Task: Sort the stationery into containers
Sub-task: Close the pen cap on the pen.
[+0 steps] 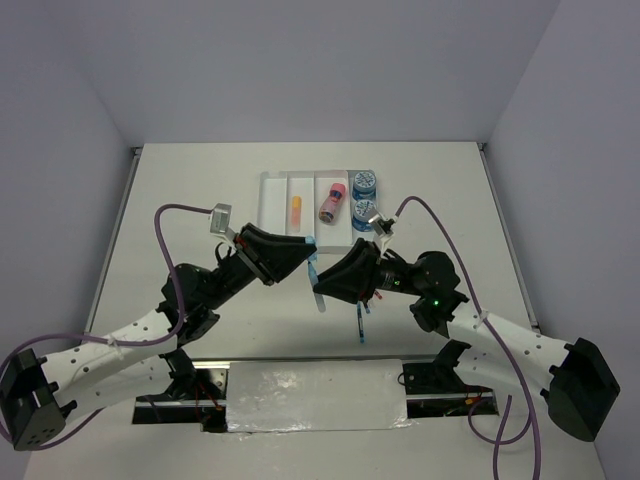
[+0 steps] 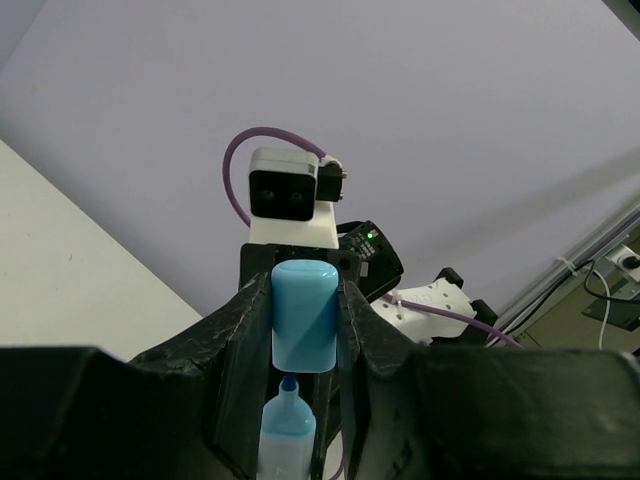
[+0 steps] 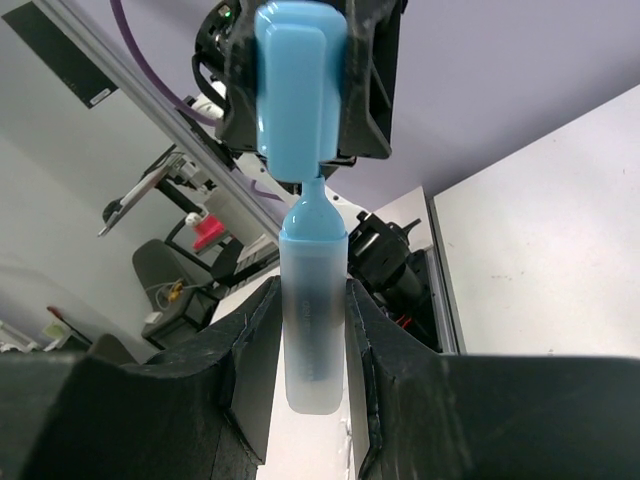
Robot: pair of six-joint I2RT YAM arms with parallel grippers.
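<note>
Pincers (image 2: 305, 300) (image 3: 313, 335) snug: left cap (image 3: 295, 90), right barrel (image 2: 287, 432).

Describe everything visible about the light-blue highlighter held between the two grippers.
The highlighter is light-blue plastic and in two parts. Its opaque, glossy cap with rounded corners is clamped in the left gripper. Its paler, translucent barrel, which narrows to a tapered neck and blue nib, is clamped in the right gripper. It is held in the air, cap and barrel in line, with the nib right at the cap's mouth; whether it enters cannot be told.
</note>
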